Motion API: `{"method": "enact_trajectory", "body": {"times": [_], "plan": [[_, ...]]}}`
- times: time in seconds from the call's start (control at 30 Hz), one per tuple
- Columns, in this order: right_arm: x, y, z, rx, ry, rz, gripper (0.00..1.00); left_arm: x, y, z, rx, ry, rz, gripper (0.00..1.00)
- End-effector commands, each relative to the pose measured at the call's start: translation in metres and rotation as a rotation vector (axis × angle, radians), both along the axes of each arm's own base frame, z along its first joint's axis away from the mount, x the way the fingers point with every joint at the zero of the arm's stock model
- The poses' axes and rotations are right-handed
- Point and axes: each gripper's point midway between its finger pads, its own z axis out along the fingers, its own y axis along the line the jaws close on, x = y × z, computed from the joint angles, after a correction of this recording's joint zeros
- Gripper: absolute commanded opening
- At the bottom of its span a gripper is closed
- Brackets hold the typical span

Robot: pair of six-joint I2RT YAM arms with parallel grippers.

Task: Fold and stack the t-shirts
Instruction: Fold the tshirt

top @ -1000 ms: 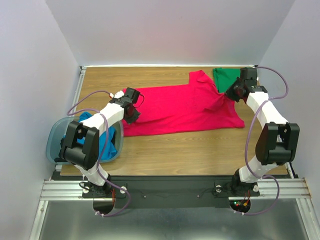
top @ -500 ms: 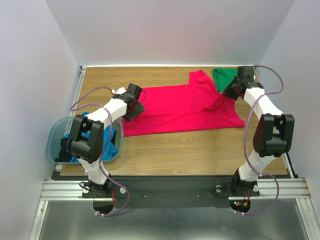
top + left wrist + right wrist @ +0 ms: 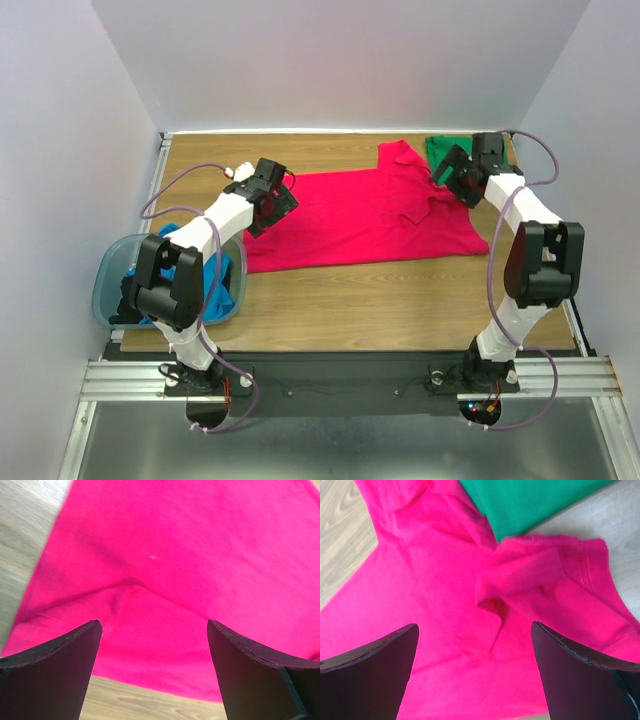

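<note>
Far left, at the worktop (image 3: 350, 300) edge: translucent tub (image 3: 108, 285) with the bright blue t-shirt (image 3: 212, 285) bunched inside it; a dark item also sits in the tub, too small for you to identify.

Left arm (image 3: 215, 225) reaches from its base past the tub towards the centre; left jaws stand wide apart with nothing between them. In the left wrist view both fingers (image 3: 50, 675) frame only flat cloth; they hover over the left end of the crimson-pink t-shirt (image 3: 370, 215), close to its edge, with bare wood showing beside and below it (image 3: 25, 520).

Centre: the crimson-pink t-shirt lies across the middle of the worktop, partly folded, long axis running left to right; a shallow crease crosses it (image 3: 190, 555) under the left jaws. Its right end is rumpled, one sleeve bunched into a raised fold (image 3: 530, 575).

Far right corner: the emerald green t-shirt (image 3: 447, 155) lies flat as a compact block; in the right wrist view its corner (image 3: 530, 500) meets the pink sleeve.

Right arm (image 3: 530, 215) reaches to that corner; right jaws are spread wide and hold nothing; the fingers (image 3: 365, 675) sit either side of the bunched sleeve, above it. You cannot tell whether either fingertip touches cloth.
</note>
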Motion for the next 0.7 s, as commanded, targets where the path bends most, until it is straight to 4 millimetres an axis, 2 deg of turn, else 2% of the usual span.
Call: {"method": "enact_trajectory", "body": {"times": [0.0, 0.07, 0.1, 0.17, 0.23, 0.3, 0.43, 0.57, 0.67], "plan": [[-0.013, 0.015, 0.027, 0.024, -0.077, 0.065, 1.0, -0.015, -0.023, 0.013, -0.025, -0.03, -0.088, 0.98], [-0.02, 0.028, 0.021, 0.031, -0.062, 0.112, 1.0, -0.02, -0.029, 0.003, -0.024, -0.008, -0.105, 0.98], [-0.023, 0.041, 0.019, 0.033, -0.055, 0.145, 1.0, -0.022, -0.032, -0.003, -0.026, 0.005, -0.117, 0.98], [-0.022, 0.053, 0.008, 0.025, -0.033, 0.173, 1.0, -0.025, -0.035, -0.018, -0.031, 0.038, -0.126, 0.98], [-0.021, 0.065, -0.004, 0.02, -0.005, 0.19, 1.0, -0.026, -0.031, -0.028, -0.01, 0.057, -0.114, 0.98], [-0.014, 0.07, -0.007, 0.007, -0.004, 0.184, 1.0, -0.025, -0.024, -0.033, 0.026, 0.069, -0.086, 0.98], [-0.008, 0.069, -0.019, -0.033, 0.017, 0.16, 1.0, -0.018, -0.016, -0.04, 0.054, 0.069, -0.048, 0.98], [-0.011, 0.062, -0.032, -0.066, 0.046, 0.143, 1.0, -0.008, -0.013, -0.05, 0.071, 0.085, -0.036, 0.98], [-0.014, 0.057, -0.042, -0.092, 0.067, 0.135, 1.0, -0.007, 0.003, -0.059, 0.11, 0.127, 0.006, 0.98]]}}
